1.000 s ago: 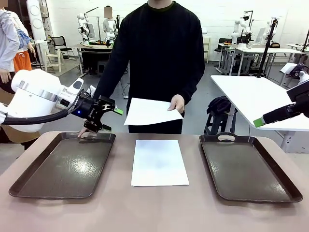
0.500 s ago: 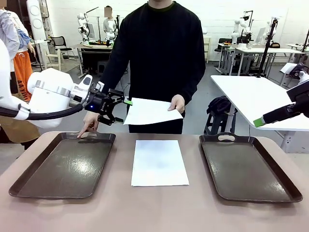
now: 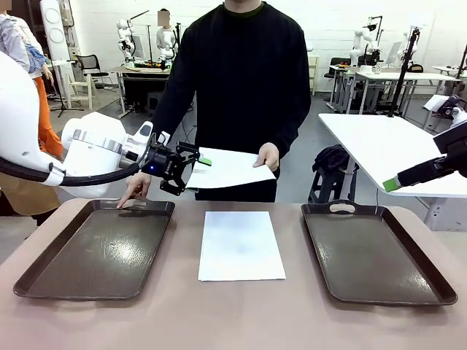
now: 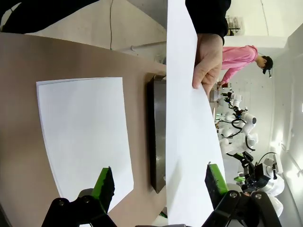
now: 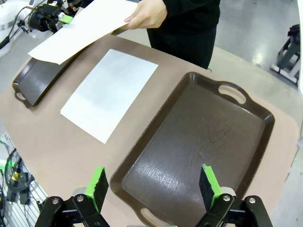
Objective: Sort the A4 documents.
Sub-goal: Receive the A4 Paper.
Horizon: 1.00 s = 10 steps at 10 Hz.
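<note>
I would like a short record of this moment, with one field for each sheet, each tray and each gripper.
held sheet: in the air, one end held by the person's hand
flat sheet: lying on the table between the trays
left tray: the person's other hand has a fingertip on its far rim
right tray: on the table's right side
left gripper: open, at the held sheet's free end
right gripper: open, raised, facing the right tray

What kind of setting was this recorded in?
Probably a robotics lab: white worktables, a black equipment stand, and the left gripper open at the edge of a held sheet.
</note>
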Tool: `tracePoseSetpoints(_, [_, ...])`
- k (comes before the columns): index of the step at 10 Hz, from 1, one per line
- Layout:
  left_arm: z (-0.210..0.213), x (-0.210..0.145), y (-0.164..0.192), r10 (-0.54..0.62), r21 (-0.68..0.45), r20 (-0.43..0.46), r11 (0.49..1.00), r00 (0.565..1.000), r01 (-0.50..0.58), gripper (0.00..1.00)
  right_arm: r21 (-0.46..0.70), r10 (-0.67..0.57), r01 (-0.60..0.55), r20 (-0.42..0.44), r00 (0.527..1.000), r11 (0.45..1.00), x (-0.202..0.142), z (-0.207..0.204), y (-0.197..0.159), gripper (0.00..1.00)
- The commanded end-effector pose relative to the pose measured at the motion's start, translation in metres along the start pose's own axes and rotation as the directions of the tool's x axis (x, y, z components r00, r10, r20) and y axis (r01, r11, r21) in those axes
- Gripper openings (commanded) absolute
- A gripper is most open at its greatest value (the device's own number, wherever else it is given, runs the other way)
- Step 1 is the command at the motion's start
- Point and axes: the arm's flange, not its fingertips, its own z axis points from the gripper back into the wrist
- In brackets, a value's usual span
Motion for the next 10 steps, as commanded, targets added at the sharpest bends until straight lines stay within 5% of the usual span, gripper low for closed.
tracePoseSetpoints(1, [-0.008,0.006,0.001,0.023,-0.098,-0.009,0.995,1.000,-0.024,1.00,0.016,-0.003,0.003,0.005,1.000,1.000,0.000,-0.001,-0.001,1.00])
tracePoseSetpoints(7, [-0.003,0.007,0.007,0.103,-0.166,-0.009,0.981,0.995,-0.103,1.00,0.016,-0.003,0.003,0.005,1.000,1.000,0.000,-0.001,-0.001,1.00])
tracePoseSetpoints(10, [-0.004,0.004,0.015,0.149,-0.199,0.015,0.970,0.989,-0.143,0.66,0.016,-0.003,0.003,0.005,1.000,1.000,0.000,-0.001,-0.001,1.00])
